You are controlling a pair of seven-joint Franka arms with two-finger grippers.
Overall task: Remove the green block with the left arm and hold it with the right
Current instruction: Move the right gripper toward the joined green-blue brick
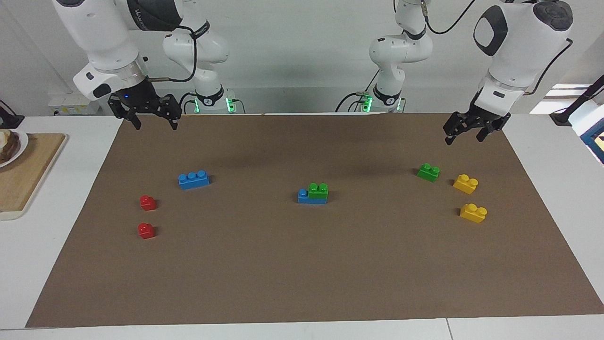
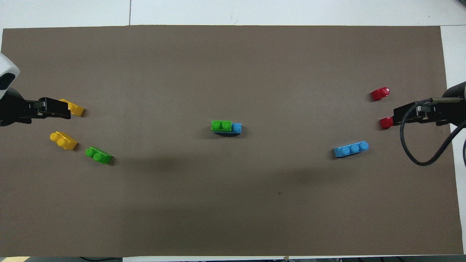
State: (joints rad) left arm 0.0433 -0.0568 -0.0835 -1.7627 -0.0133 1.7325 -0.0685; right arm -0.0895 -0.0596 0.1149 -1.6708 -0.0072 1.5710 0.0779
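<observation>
Green block (image 1: 318, 190) sits mid-frame, stacked on a blue brick (image 1: 311, 198). Left gripper (image 1: 465, 133) hangs wide open, empty, at upper right of the facing view; right gripper (image 1: 151, 122) likewise at upper left.

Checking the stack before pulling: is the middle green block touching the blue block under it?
Touching. The facing view shows the green block sitting directly on the blue block, no gap; one blue stud stays uncovered beside it.

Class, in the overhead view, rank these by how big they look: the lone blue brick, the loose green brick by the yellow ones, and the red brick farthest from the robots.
1. Lone blue brick, three studs, plainly the longest.
2. Loose green brick, two studs.
3. Red brick, the smallest.
</observation>
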